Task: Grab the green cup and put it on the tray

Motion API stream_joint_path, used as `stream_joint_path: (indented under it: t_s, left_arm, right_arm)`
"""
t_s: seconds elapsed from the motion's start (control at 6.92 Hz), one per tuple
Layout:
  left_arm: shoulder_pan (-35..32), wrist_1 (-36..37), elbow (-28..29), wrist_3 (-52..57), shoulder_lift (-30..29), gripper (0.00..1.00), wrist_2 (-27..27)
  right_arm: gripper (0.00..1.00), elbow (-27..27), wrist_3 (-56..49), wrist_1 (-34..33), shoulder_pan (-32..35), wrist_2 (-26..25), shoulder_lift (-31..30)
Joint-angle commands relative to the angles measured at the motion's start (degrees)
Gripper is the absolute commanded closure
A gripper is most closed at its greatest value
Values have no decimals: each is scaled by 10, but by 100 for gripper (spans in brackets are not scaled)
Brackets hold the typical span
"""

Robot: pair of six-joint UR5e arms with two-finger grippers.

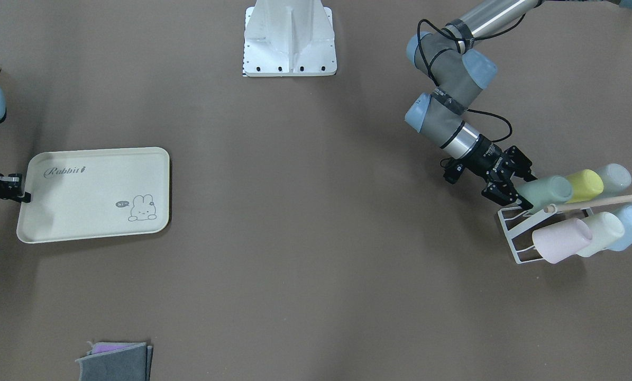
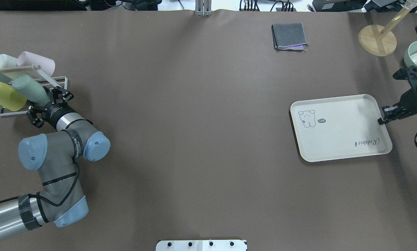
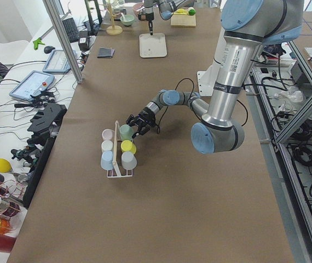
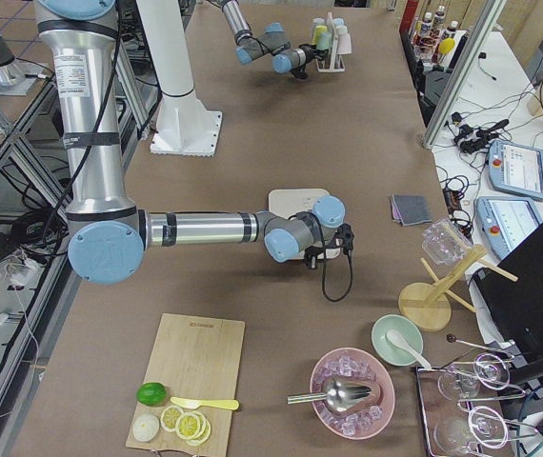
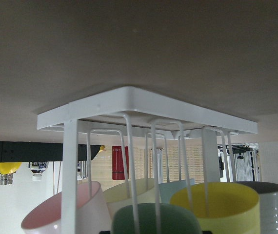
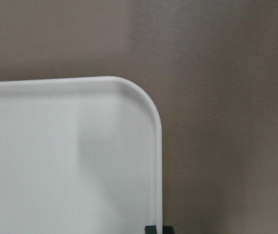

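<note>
We see the muted mint-green plastic tumbler lying tilted on a white wire rack among pastel cups, its mouth end between the spread fingers of our left gripper, while the right gripper meets the short rim of the cream rectangular rabbit-print tray, grip impossible to tell

Soft even overhead light, faint shadows; right wrist view of tray blurred.
</note>
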Motion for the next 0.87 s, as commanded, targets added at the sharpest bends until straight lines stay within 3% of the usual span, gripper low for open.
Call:
stream_joint_path:
  t_s: [0.0, 0.29, 0.72]
  left_arm:
    - [-13, 5, -26, 0, 7, 52, 0]
    - [-23, 10, -70, 1, 37, 52, 0]
    - [-23, 83, -160, 1, 45, 52, 0]
  right_arm:
    - [100, 46, 148, 0, -39, 12, 62]
    - [100, 49, 257, 0, -117, -29, 141]
    - [100, 46, 329, 1, -218, -117, 214]
